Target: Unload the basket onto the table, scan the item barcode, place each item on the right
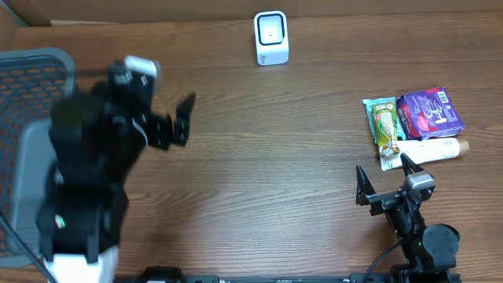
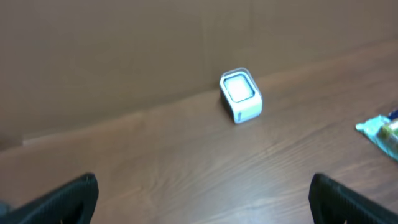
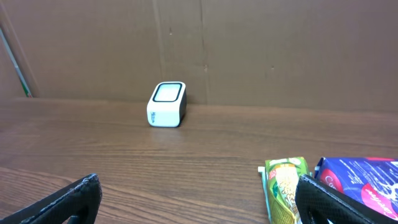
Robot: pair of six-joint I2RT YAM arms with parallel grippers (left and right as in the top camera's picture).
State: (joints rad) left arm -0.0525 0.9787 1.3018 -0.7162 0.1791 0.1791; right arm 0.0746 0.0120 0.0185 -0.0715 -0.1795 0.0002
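Overhead, the white scanner box sits at the far edge of the table. A green pack, a purple pack and a white bottle lie together, just ahead of the right claw. The left claw faces the scanner box. Both claws are wide open, holding nothing.

- Left arm: bulky black housing, blurred from overhead, white section at its near end, silver-grey block at its far end.
- Right arm: slimmer black links, silver-grey block, small green light, black cable at the base.
- Left claw and right claw: matte black tapering fingers.
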